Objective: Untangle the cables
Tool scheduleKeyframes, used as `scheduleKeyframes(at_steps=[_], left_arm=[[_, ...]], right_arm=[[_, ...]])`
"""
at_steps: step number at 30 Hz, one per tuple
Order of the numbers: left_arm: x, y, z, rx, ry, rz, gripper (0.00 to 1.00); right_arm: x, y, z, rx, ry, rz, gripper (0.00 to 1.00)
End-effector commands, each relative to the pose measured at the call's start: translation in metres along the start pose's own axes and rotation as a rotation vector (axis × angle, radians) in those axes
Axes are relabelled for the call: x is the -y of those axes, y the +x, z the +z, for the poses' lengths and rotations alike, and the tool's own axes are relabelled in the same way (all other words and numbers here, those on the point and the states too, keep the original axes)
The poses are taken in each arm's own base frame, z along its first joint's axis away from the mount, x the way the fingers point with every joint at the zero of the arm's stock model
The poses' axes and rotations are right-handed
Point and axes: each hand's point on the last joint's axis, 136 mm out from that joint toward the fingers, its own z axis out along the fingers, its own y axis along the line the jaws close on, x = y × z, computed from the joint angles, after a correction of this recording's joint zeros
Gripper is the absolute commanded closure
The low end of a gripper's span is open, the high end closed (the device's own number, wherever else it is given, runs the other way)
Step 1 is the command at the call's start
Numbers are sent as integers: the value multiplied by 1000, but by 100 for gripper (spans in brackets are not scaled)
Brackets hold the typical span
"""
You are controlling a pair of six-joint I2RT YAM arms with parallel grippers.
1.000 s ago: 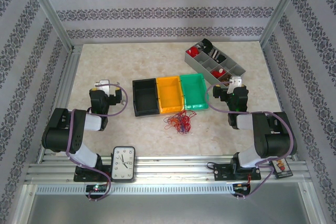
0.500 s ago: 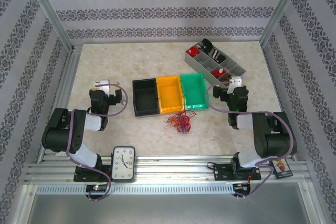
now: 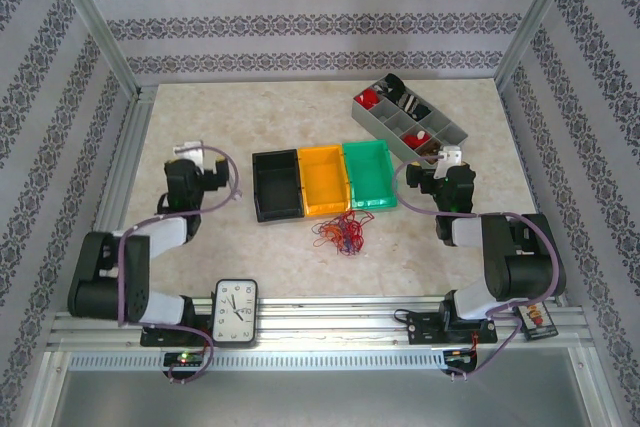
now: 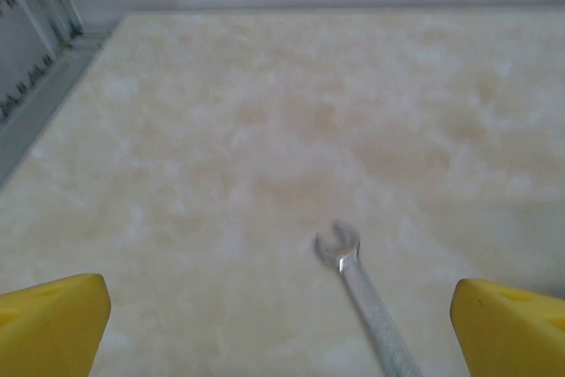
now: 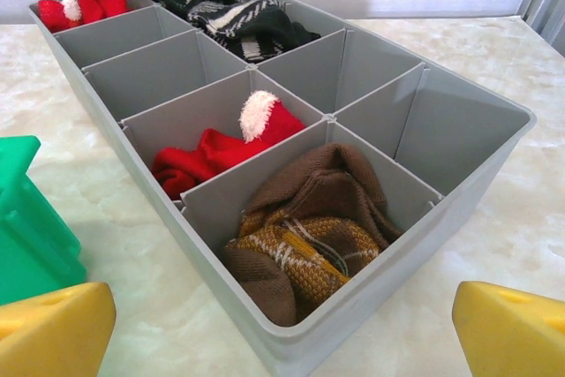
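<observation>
Obs.: the cables are one tangled bunch of red, orange and dark blue wire. It lies on the counter just in front of the orange bin and the green bin, between the two arms. Neither arm touches it.

The left end effector sits well to the left of the bunch, past the black bin. In its wrist view the yellow fingers are spread wide with nothing between them. A wrench lies on the bare counter ahead.

The right end effector sits right of the green bin, facing the grey tray of knitted items. Its fingers are also spread wide and hold nothing.

Step in hand (my reading): approach only; no strand gripped, untangling not begun.

Next move calls for both end effectors to turn inward, come down over the bunch and pinch separate strands on opposite sides. The wire looks thin and springy, so pinch low. Risk: dragging the whole clump.
</observation>
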Motion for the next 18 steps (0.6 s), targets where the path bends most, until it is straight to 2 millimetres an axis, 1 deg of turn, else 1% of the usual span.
scheduleKeyframes(at_steps=[1, 2, 3, 4, 6, 8, 10, 11, 12, 13, 14, 15, 16, 17, 18], left_arm=[[-3, -13, -8, -105, -32, -77, 0], [-4, -16, -8, -122, -50, -74, 0], [-5, -19, -9, -129, -83, -66, 0], [-6, -20, -10, -131, -106, -59, 0], [-4, -21, -12, -131, -111, -75, 0], [-2, -19, -14, -129, -107, -114, 0], [8, -17, -16, -128, -58, -165, 0], [14, -14, -16, -135, -34, -179, 0], [20, -13, -16, -144, -16, -175, 0], [24, -11, -16, -151, -13, -170, 0], [26, -10, -16, -155, -26, -183, 0], [28, -9, -15, -159, -25, -206, 0], [33, -7, -15, -170, -7, -231, 0], [38, -7, -14, -183, 10, -244, 0], [46, -6, -14, -206, 35, -247, 0]], right_arm=[[-8, -18, 3, 17, -53, 12, 2], [-9, -22, 5, -65, -53, 16, 2], [-8, -30, 5, -142, -43, 37, 2], [-8, -41, 3, -178, -36, 78, 2], [-6, -72, -4, -123, 4, 232, 2], [5, -92, -19, -53, 107, 461, 2], [-5, -104, -33, -14, 49, 606, 2], [-18, -112, -39, -18, -38, 638, 2], [-34, -120, -44, -40, -142, 621, 2], [-45, -126, -49, -57, -197, 598, 2], [-51, -129, -53, -79, -209, 574, 2], [-57, -135, -57, -82, -193, 530, 2], [-65, -142, -65, -65, -166, 440, 2], [-72, -149, -74, -32, -115, 335, 2], [-80, -160, -87, 31, -52, 200, 2]])
